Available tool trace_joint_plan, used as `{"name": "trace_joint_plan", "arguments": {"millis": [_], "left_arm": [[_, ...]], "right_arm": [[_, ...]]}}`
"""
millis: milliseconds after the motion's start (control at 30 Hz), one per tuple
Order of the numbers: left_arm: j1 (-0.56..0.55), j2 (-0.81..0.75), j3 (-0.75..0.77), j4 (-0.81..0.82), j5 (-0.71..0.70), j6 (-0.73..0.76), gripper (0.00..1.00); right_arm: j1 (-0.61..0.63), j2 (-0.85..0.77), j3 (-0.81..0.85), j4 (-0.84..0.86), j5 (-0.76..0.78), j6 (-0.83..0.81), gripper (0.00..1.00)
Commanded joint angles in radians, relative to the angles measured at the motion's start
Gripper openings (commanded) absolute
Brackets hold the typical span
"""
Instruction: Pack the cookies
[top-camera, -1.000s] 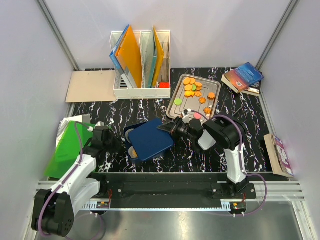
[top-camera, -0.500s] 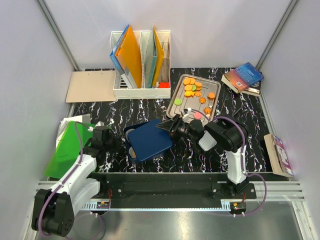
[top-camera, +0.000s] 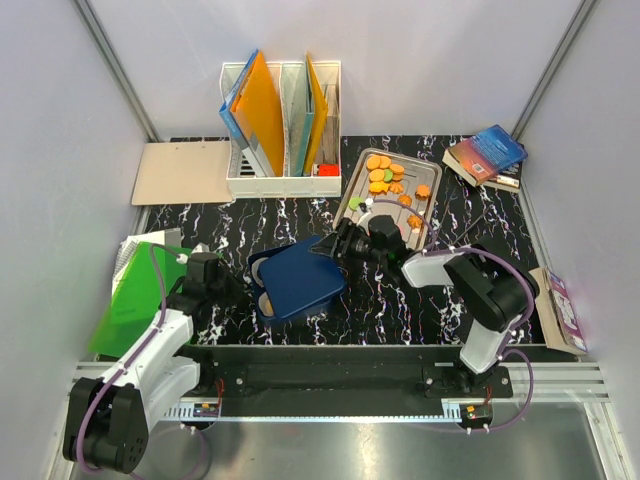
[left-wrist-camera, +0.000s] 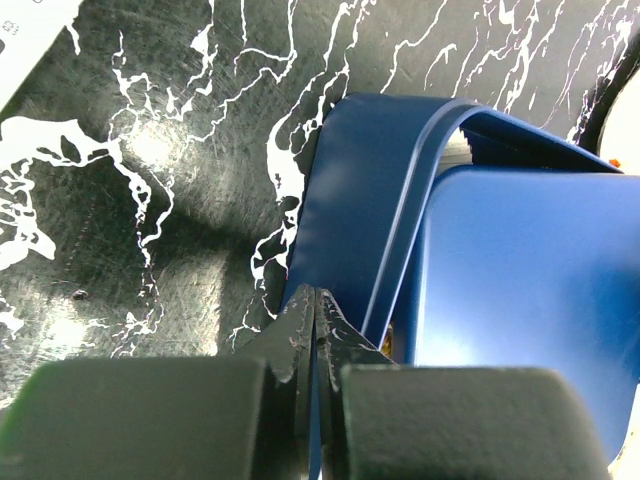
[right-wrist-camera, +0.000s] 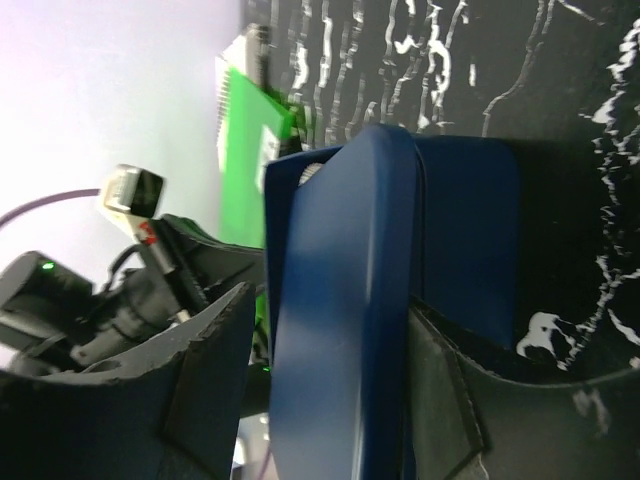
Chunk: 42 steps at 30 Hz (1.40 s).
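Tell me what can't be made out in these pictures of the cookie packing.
- Inside the blue box: its lid covers most of it in the top view; both wrist views show little but the outside.
- Near end of the tray: the right gripper and wrist overlap it in the top view, so the cookies cannot be fully counted.

No text is readable. The covers of the books (top-camera: 487, 152) at the far right corner of the surface (top-camera: 400, 310) are too small to read.
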Motion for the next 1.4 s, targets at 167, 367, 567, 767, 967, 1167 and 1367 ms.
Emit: {"name": "trace_joint_plan", "arguments": {"millis": [167, 367, 567, 767, 967, 1167, 1367], "left_arm": [[-0.004, 0.008, -0.001, 0.047, 0.032, 0.000, 0.02], [-0.004, 0.019, 0.002, 0.044, 0.033, 0.006, 0.01], [-0.004, 0.017, 0.002, 0.047, 0.032, 0.005, 0.02], [-0.004, 0.013, 0.001, 0.046, 0.033, 0.006, 0.02], [-0.004, 0.008, -0.002, 0.046, 0.035, 0.008, 0.02], [-0.004, 0.008, -0.002, 0.046, 0.035, 0.009, 0.02], [-0.004, 0.013, 0.001, 0.050, 0.036, 0.008, 0.03]], "right_arm": [[0.006, -0.052, 0.091, -0.482, 0.136, -0.229, 0.67], [0.006, -0.059, 0.115, -0.611, 0.196, -0.286, 0.69], [0.004, -0.091, 0.109, -0.625, 0.211, -0.322, 0.72], [0.006, -0.138, 0.101, -0.601, 0.191, -0.331, 0.72], [0.004, -0.164, 0.121, -0.660, 0.228, -0.366, 0.72], [-0.002, -0.230, 0.141, -0.746, 0.277, -0.415, 0.72], [-0.003, -0.293, 0.181, -0.847, 0.289, -0.463, 0.73]]}}
